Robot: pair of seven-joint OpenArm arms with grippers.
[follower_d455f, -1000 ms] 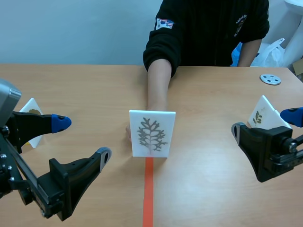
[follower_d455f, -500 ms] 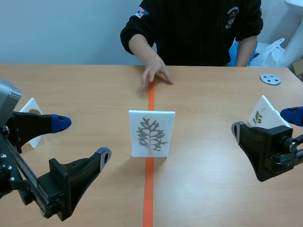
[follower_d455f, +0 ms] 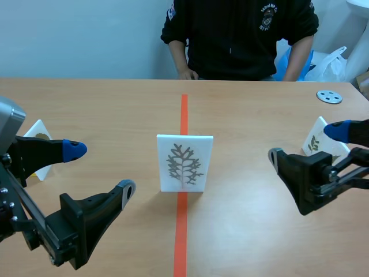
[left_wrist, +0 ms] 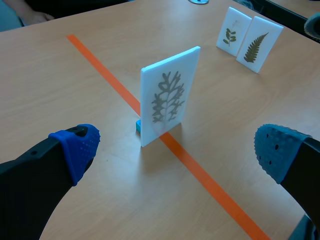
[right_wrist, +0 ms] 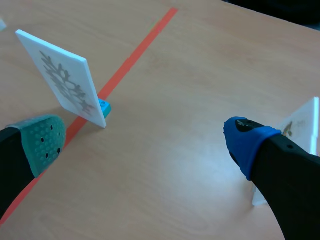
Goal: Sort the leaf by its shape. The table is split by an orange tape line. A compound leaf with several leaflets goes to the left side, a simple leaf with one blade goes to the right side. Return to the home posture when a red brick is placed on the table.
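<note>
Whole frame: table (follower_d455f: 115,104); upper centre, person (follower_d455f: 242,34) behind far edge. Lower left: left gripper (follower_d455f: 101,168), fingers wide apart, holding nothing. Mid right: right gripper (follower_d455f: 305,143), same. Dead centre: leaf card (follower_d455f: 185,163) upright, straddling tape line (follower_d455f: 184,115), not yet sorted. Risk: thin card on small blue foot (left_wrist: 138,125) topples if one finger lands first. Right arm's swing could clip side card (follower_d455f: 320,138).

a white leaf card (follower_d455f: 185,163) stands upright at the middle of the table, right on the orange tape line (follower_d455f: 184,118), its printed face toward the robot. it shows one grey-green leaf with a central stem and lobed branches on both sides. a small blue foot (left_wrist: 138,125) holds it at the base.
</note>
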